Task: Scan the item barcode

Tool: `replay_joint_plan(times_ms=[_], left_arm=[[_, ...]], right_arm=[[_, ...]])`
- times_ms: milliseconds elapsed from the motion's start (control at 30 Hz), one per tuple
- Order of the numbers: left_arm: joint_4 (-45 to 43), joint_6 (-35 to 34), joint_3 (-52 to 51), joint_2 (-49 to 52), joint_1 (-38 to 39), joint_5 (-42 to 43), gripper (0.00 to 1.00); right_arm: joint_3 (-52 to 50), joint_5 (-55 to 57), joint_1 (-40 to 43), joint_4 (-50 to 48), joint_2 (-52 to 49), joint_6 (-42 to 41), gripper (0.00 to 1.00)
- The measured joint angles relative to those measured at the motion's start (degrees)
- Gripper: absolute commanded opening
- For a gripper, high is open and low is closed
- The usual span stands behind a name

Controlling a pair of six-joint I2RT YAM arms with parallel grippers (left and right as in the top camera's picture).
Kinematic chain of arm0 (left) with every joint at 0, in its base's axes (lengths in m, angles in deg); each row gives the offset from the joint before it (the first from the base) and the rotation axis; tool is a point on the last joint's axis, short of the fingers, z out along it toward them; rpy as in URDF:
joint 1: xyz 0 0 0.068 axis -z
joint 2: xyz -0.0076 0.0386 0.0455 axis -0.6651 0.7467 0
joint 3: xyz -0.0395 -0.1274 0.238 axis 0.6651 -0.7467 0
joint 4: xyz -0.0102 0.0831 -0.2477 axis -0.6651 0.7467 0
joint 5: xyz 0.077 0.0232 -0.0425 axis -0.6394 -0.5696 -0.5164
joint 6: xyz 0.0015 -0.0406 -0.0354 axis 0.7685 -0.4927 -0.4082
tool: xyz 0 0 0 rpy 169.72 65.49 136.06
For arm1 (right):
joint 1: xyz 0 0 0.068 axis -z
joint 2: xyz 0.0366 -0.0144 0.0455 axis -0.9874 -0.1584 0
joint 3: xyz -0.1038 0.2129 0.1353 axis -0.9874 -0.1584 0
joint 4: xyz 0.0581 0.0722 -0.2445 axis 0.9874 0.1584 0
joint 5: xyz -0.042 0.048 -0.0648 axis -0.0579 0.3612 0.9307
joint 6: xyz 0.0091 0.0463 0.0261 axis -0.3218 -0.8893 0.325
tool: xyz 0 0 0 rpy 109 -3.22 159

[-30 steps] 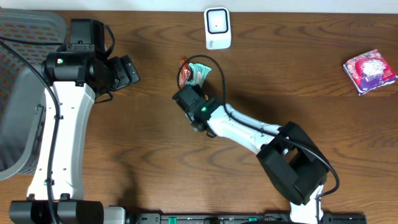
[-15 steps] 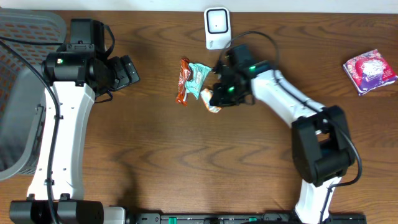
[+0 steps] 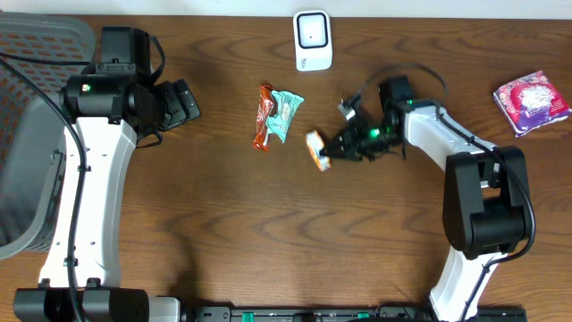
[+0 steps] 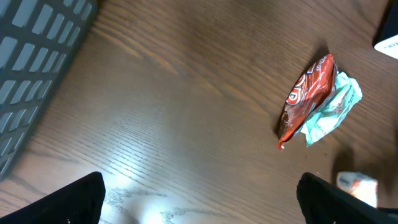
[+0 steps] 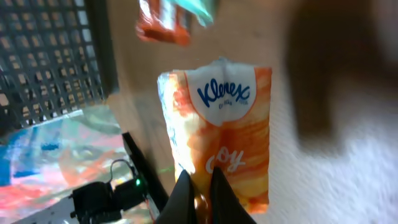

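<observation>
The right hand [image 3: 334, 146], clenched on the tissue pack [image 3: 316, 151], has carried it off the snack wrappers [image 3: 273, 114] to mid-table; the scanner [image 3: 313, 40] waits by the far edge, but releasing the pack onto the table likely comes next; the left hand [image 3: 183, 101] hangs released.

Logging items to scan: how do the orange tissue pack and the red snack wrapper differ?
The tissue pack is pinched in the right claw; the red wrapper lies loose on the table. The tissue pack is orange and white; the red wrapper is narrower. Both are soft packets.
</observation>
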Motion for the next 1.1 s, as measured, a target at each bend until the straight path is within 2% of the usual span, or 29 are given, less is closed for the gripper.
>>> replay_joint_plan(times_ms=[167,233,300,400,567,667,800,933,1000,1100], left_arm=[[0.0,-0.02,0.0,0.0,0.02,0.02,0.98],[0.0,-0.02,0.0,0.0,0.0,0.02,0.98],[0.0,-0.02,0.0,0.0,0.0,0.0,0.98],[0.0,-0.02,0.0,0.0,0.0,0.0,0.98],[0.02,-0.02,0.0,0.0,0.0,0.02,0.98],[0.0,-0.02,0.0,0.0,0.02,0.02,0.98],[0.0,-0.02,0.0,0.0,0.02,0.02,0.98],[0.0,-0.02,0.0,0.0,0.02,0.0,0.98],[0.0,-0.02,0.0,0.0,0.02,0.0,0.98],[0.0,-0.02,0.0,0.0,0.0,0.0,0.98]], right_arm=[[-4.46,3.45,1.99,-1.07,0.0,-1.66,0.03],[-4.48,7.1,2.84,-0.55,0.02,-2.82,0.08],[-4.46,10.27,3.45,-0.09,0.04,-3.54,0.18],[-4.28,16.15,4.22,1.73,0.04,-4.2,0.22],[-0.04,21.86,4.37,8.11,0.2,-4.09,0.26],[3.45,23.63,4.37,11.28,0.2,-3.69,0.33],[7.32,24.41,4.13,12.44,0.2,-3.13,0.56],[7.8,24.46,3.13,12.55,0.2,-2.91,0.75],[7.8,24.52,2.34,12.48,0.2,-2.71,0.8],[7.8,25.44,0.98,12.28,0.2,-2.71,0.84]])
